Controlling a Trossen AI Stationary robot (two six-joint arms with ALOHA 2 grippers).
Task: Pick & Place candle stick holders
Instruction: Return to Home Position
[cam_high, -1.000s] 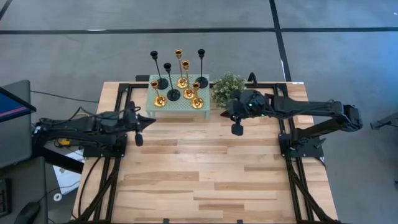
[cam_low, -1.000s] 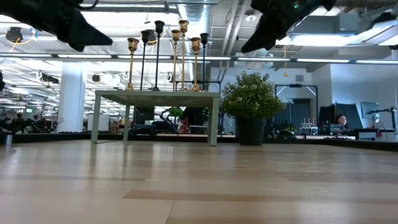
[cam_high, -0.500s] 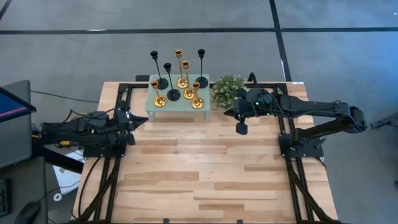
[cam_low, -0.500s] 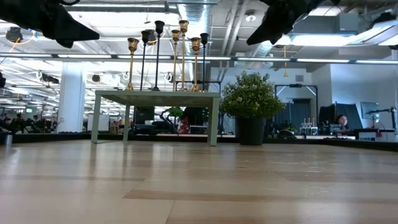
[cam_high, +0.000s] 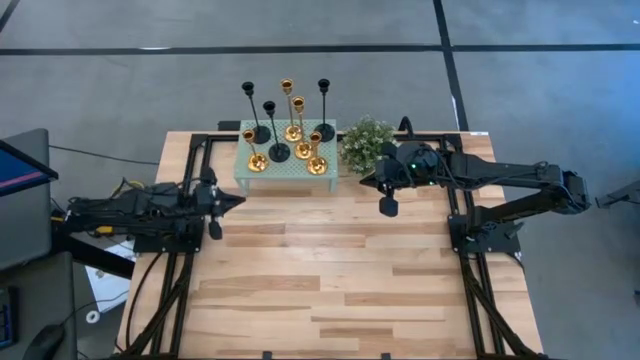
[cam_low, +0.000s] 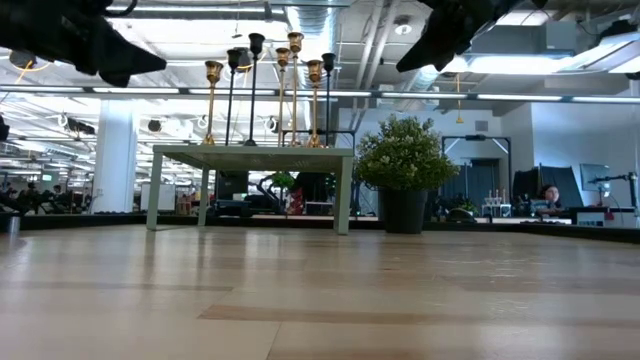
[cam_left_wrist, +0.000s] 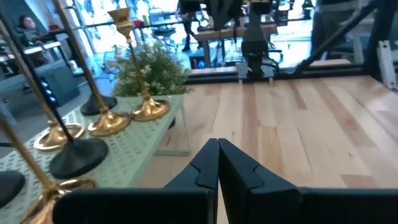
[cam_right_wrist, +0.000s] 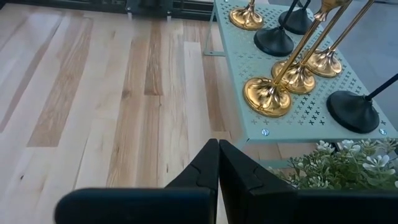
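The candle stick holders (cam_high: 279, 151), three black and several gold, stand upright on their round bases on a mint-green mesh-top little table (cam_high: 288, 173) at the table's far middle. They also show in the low view (cam_low: 283, 90), the left wrist view (cam_left_wrist: 148, 109) and the right wrist view (cam_right_wrist: 267, 96). My left gripper (cam_high: 240, 200) (cam_left_wrist: 217, 158) is shut and hangs level near the table's left edge, left of the little table. My right gripper (cam_high: 366, 181) (cam_right_wrist: 217, 158) is shut and tilted down, right of the little table and just in front of the plant. Neither touches a holder.
A bushy green potted plant (cam_high: 366, 140) stands right of the little table, close under my right arm. Bare wooden tabletop (cam_high: 330, 280) stretches from the little table to the near edge. Black frame rails (cam_high: 190, 150) run along both sides.
My left gripper has stayed about where it was, and has stayed shut. The holders have kept their places on the little table.
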